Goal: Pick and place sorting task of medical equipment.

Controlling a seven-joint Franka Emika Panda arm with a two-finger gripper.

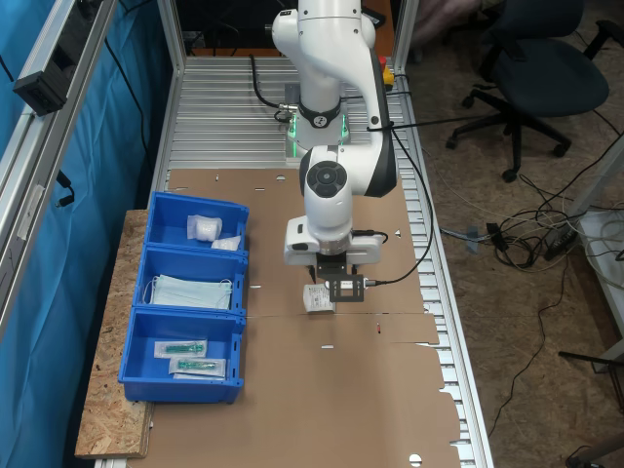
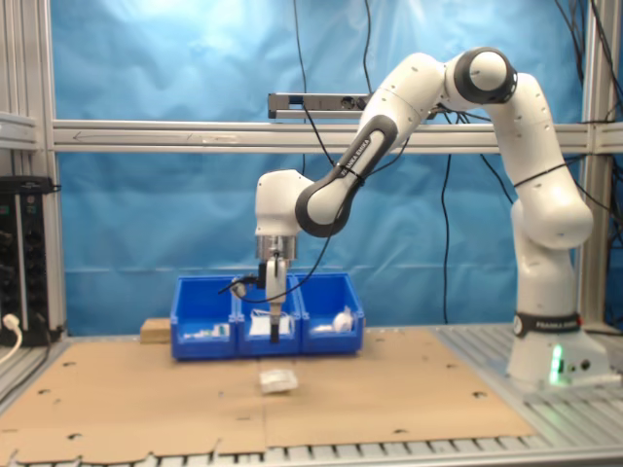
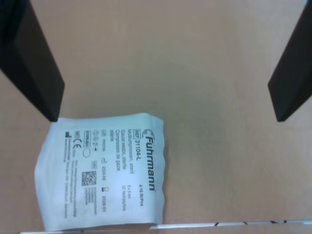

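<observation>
The medical equipment, a flat white square sealed packet (image 3: 105, 173), lies on the brown cardboard (image 3: 209, 58). In both exterior views the packet (image 1: 317, 298) (image 2: 277, 380) rests near the middle of the cardboard, just under the arm's hand. My gripper (image 3: 165, 114) hangs above it, open, with nothing between its dark fingers (image 3: 34, 73). One finger's tip stands over a corner of the packet, and most of the packet lies outside the gap. In the second exterior view the gripper (image 2: 275, 333) is clearly off the cardboard. The first exterior view has the gripper (image 1: 331, 267) next to the packet.
A blue three-compartment bin (image 1: 136, 322) stands at the cardboard's edge, at the first exterior view's left. Its compartments hold white packets (image 1: 207, 228), light-blue face masks (image 1: 192, 291) and clear syringe packets (image 1: 190, 356). In the second exterior view the bin (image 2: 268, 316) is behind the gripper.
</observation>
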